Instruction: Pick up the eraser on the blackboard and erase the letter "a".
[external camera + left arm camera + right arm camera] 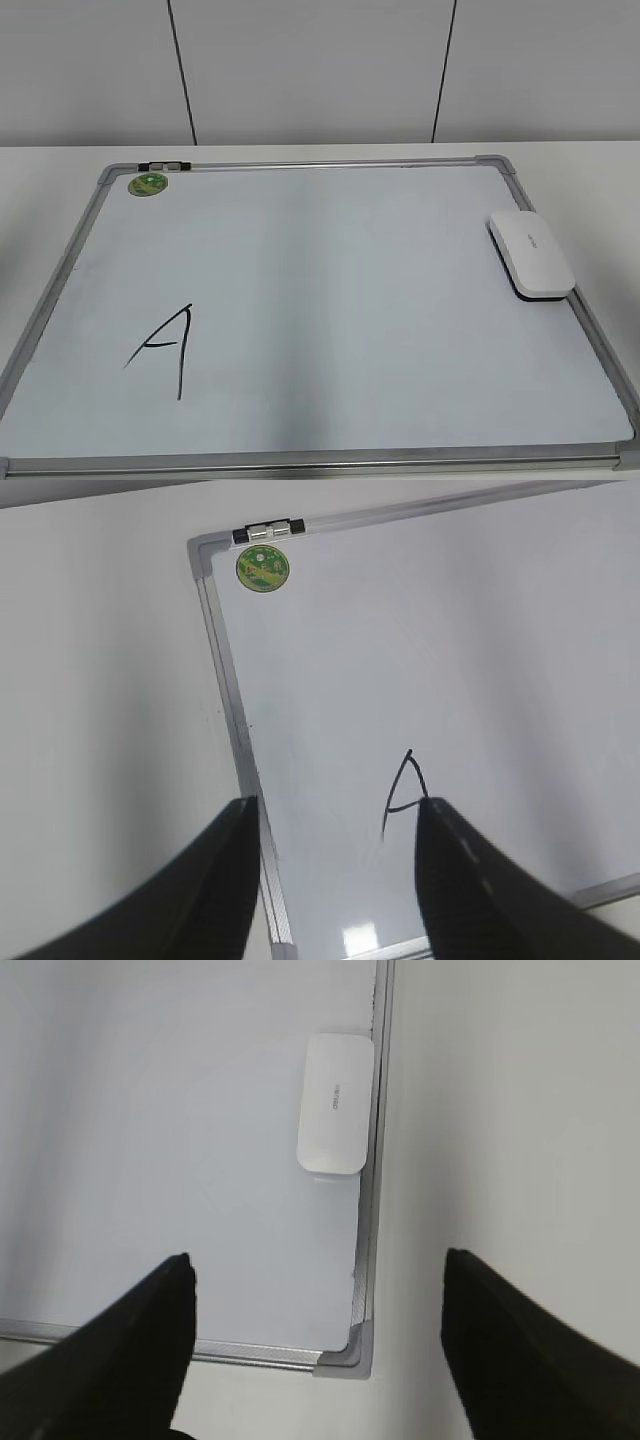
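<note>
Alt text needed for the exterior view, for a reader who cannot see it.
A silver-framed whiteboard lies flat on a white table, with a black marker letter at its lower left. A white eraser rests by its right edge, a round green magnet at its top-left corner.

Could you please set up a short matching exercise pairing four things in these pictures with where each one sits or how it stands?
Things:
1. eraser
2. green magnet
3. letter
4. right claw

Places or states:
A. far left corner of the whiteboard
B. open, holding nothing
C. by the board's right edge
D. near left part of the board

Pairs: 1-C, 2-A, 3-D, 4-B
</note>
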